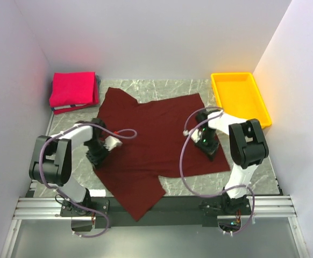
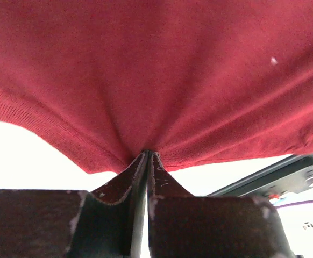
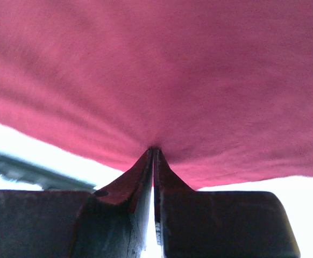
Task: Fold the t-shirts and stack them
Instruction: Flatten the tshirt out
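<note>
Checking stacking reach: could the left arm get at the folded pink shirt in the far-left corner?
Probably not: the left tool is clamped on the maroon shirt; otherwise nothing blocks the pink shirt.

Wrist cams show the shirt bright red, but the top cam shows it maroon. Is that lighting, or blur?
Top external: even light, the maroon shirt sharp and true in colour. Left wrist: light seems to come through the shirt, so it glows red; background under its hem is blown out white; weave sharp. Right wrist: same blowout, shirt pinker and softly blurred.

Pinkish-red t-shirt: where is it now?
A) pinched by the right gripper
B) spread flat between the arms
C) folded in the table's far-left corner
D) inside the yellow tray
C: the pinkish-red t-shirt lies folded at far left; the maroon t-shirt is the spread one.
</note>
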Controlling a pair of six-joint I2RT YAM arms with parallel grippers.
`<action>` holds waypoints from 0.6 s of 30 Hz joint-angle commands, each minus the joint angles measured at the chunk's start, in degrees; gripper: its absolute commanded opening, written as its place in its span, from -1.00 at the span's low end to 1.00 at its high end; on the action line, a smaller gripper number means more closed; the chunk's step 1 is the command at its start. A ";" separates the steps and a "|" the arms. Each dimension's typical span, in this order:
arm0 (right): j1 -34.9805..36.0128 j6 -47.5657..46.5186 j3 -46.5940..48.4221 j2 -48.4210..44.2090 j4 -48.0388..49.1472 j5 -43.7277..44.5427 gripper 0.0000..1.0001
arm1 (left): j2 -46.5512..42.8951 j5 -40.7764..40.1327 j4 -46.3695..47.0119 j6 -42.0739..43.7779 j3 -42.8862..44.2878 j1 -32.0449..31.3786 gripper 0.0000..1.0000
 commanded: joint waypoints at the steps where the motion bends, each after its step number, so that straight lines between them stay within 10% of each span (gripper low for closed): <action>1: 5.32 -1.17 -2.53 -5.53 -6.33 -6.60 -0.78 | 2.73 -7.96 2.29 9.28 -0.50 7.91 -0.80; 7: 11.31 -3.45 2.83 -8.88 -17.93 -22.50 -0.71 | 8.45 -5.09 -3.05 12.65 13.37 15.58 -0.78; 12: 7.99 -2.58 6.87 -10.20 -17.68 -19.36 -0.70 | 5.47 7.11 -13.15 15.02 23.99 15.49 -0.32; 18: 7.27 0.23 4.69 -6.69 -11.10 -13.74 -0.72 | -4.54 16.37 -17.66 18.98 19.22 7.70 -0.35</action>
